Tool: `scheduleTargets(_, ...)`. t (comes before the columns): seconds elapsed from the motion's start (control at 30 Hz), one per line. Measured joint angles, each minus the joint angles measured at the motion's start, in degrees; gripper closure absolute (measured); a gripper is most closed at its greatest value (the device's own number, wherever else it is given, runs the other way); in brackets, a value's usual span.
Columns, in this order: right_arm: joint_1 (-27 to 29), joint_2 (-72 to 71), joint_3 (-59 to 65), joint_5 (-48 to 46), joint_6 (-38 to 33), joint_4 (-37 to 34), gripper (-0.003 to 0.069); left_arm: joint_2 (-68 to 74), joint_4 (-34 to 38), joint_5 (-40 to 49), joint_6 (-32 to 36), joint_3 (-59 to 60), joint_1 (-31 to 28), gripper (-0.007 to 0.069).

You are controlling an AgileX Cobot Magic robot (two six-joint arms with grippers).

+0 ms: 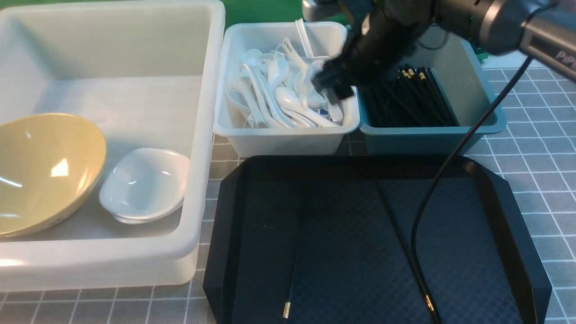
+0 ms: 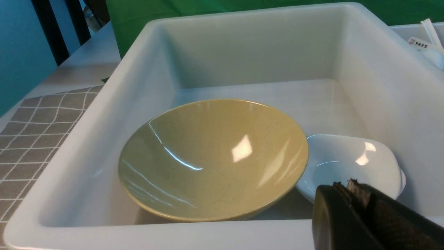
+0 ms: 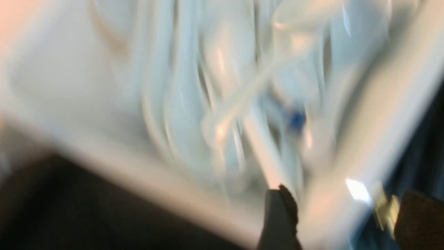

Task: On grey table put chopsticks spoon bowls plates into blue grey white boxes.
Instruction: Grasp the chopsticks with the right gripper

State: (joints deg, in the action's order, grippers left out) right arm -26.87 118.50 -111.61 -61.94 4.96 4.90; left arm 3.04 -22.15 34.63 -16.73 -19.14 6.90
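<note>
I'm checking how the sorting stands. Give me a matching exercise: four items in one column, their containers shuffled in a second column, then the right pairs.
Items
1. yellow bowl
2. white soup spoons
3. bundled black chopsticks
4. two loose chopsticks

Places
A. black tray
B. blue-grey bin
C. large white tub
D. small white bin

Pairs: 1-C, 2-D, 3-B, 4-A

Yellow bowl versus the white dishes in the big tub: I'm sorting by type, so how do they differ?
The bowl is yellowish olive; the dishes are white. The bowl is round and much wider; the dishes are smaller, rounded squares. The bowl sits alone, tilted; the dishes are stacked. Both are glossy and lie in the tub.
</note>
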Motion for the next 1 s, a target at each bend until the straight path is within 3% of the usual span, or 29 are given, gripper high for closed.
scheduleTargets(0.13,0.0,-2.4,14.2,-4.6,0.8,1.5,0.0206,0.0,0.0,0.0,0.0,0.0,0.0,0.0633)
scheduleTargets(0.33,0.0,-6.6,32.5,4.6,5.4,0.7,0.0259,0.0,0.0,0.0,0.0,0.0,0.0,0.0633)
scheduleTargets(0.4,0.0,-7.4,37.1,9.1,6.2,-1.6,0.0317,0.0,0.0,0.0,0.0,0.0,0.0,0.0633)
scheduleTargets(0.67,-1.1,-8.0,39.2,13.5,2.2,-4.3,0.0584,0.0,0.0,-0.5,0.0,0.5,0.0,0.0633)
scheduleTargets(0.8,-1.4,-9.8,39.7,12.5,0.1,-4.9,0.0599,0.0,0.0,-0.5,0.0,0.6,0.0,0.0633)
scheduleTargets(1.0,-2.5,-23.9,37.9,13.4,-4.0,-4.5,0.0599,0.0,-0.1,-0.5,0.0,0.6,0.0,0.0633)
